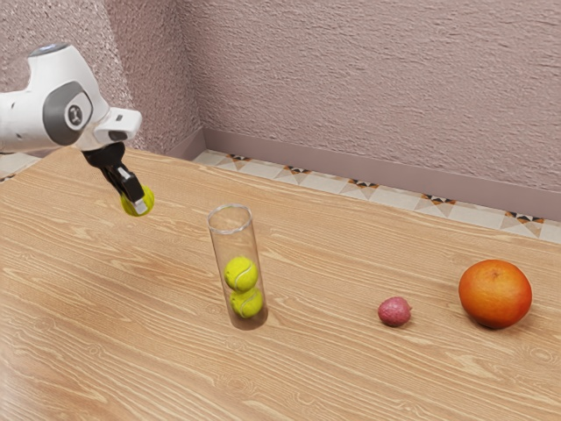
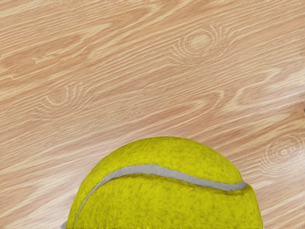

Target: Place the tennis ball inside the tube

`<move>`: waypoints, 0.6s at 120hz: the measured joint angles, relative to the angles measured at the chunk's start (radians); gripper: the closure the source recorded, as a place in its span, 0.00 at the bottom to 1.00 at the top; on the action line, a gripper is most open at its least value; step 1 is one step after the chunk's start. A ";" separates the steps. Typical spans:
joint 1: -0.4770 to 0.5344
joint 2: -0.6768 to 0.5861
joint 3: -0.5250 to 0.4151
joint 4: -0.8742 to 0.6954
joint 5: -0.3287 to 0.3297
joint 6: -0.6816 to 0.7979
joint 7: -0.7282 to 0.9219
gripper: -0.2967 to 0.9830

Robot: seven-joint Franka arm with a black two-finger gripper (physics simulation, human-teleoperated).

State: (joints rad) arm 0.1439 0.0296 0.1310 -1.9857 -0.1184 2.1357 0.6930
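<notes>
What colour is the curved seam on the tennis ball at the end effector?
The seam is light grey; it shows best in the wrist view.

On the table (image 1: 333, 377), the tube (image 1: 219, 247) stands between the other things, the lower tennis ball (image 1: 248, 304) inside it and the upper tennis ball (image 1: 241, 273) on top of that one. Toward the exterior view's left, the held tennis ball (image 1: 147, 201) is in the gripper (image 1: 137, 203) above the table; toward the exterior view's right lie the lychee (image 1: 394, 311) and, farther right, the orange (image 1: 495, 294)
</notes>
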 joint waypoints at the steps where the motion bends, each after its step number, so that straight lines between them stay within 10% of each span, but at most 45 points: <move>1: -0.003 -0.001 0.000 0.001 -0.001 -0.002 0.000 0.54; 72: -0.142 0.037 -0.057 0.144 -0.066 -0.068 0.012 0.54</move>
State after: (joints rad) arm 0.0015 0.0664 0.0744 -1.8419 -0.1848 2.0676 0.7047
